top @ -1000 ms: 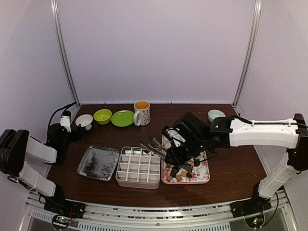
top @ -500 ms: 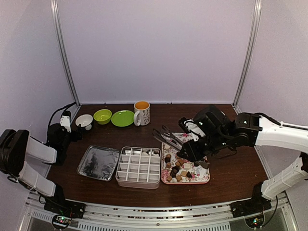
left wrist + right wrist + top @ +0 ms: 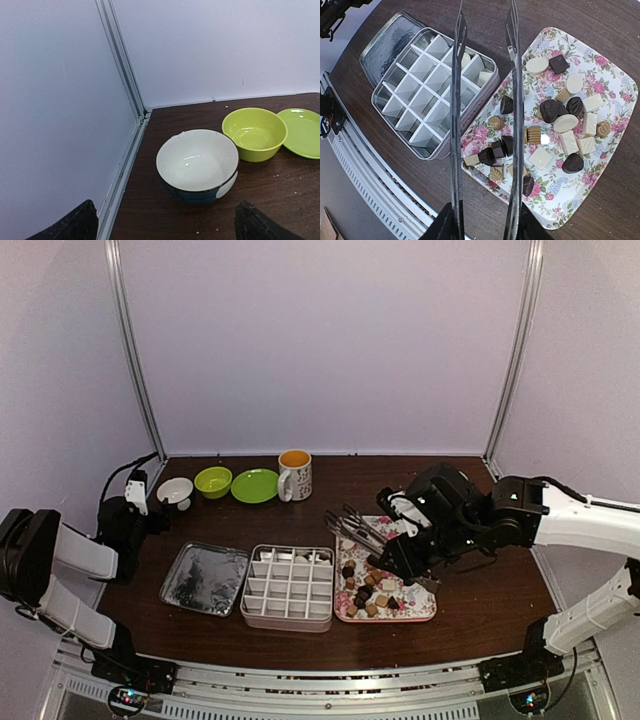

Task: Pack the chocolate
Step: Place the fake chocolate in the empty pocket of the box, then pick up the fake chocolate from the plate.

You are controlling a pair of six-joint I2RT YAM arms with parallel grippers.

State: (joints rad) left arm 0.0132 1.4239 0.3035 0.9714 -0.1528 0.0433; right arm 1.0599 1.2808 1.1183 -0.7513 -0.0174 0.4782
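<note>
The chocolate (image 3: pixel 555 111), several dark, tan and cream pieces, lies scattered on the pink floral tray (image 3: pixel 616 81) and shows in the top view as chocolate (image 3: pixel 375 590). Two cream pieces sit in cells of the divided tin box (image 3: pixel 420 100) beside it, along its back edge. My right gripper (image 3: pixel 480 225) is shut on thin metal tongs (image 3: pixel 515 100). Their arms are spread, nothing is between them, and they reach over the tray's left edge. My left gripper (image 3: pixel 167 227) hangs open and empty before a white bowl (image 3: pixel 197 162), far from the chocolate.
The tin lid (image 3: pixel 205 578) lies left of the box (image 3: pixel 290 585). Along the back stand a green bowl (image 3: pixel 213 481), a green plate (image 3: pixel 255 485), a floral mug (image 3: pixel 295 474) and a pale bowl (image 3: pixel 448 478). The white bowl sits near the left wall post.
My right arm has swung right and drawn back, carrying the tongs from over the box toward the tray. The left arm has not moved.
</note>
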